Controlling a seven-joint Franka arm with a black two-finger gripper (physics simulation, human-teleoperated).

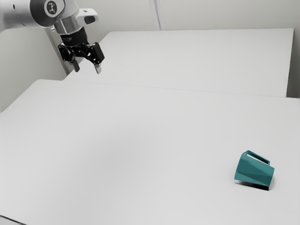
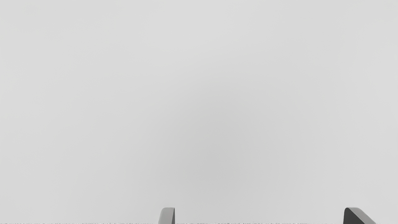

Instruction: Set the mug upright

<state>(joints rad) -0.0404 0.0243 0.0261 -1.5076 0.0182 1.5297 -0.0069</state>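
On table (image 1: 117,140), exterior view's right side: mug (image 1: 253,171) on its side, handle (image 1: 260,157) up
Gripper (image 1: 87,69): raised, spread wide, empty

A: Exterior view, lighting condition?
B: Bright and diffuse. Tabletop (image 1: 140,136) registers nearly white; wall (image 1: 23,65) at the exterior view's left, duller grey.
A: Shadows?
B: Narrow black shadow (image 1: 255,186) recorded under the mug (image 1: 254,170), along its near side.
A: Wrist view?
B: Pale, low in contrast. Broad, soft-edged grey patch (image 2: 210,161), darkest just ahead of the gap between the tool's (image 1: 87,70) fingertips. One finger (image 2: 350,218) has a dark inner face beside a lighter one. Thin speckled line noted level with the fingers.
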